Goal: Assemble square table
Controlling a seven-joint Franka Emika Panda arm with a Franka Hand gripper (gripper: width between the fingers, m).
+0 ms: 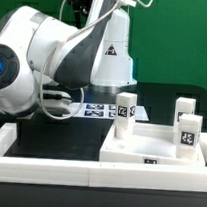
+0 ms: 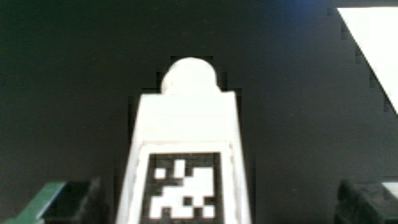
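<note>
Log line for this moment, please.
gripper: open, nothing held | loose leg: lying between fingers, on black surface | tabletop: upright legs standing on it

I see a white leg (image 2: 185, 130) with its tag lying between my gripper's (image 2: 214, 200) spread fingertips (image 2: 63, 200), on black surface (image 2: 71, 80).

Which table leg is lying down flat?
The leg on the black table, right under the open hand. The other three legs stand upright on the white top.
</note>
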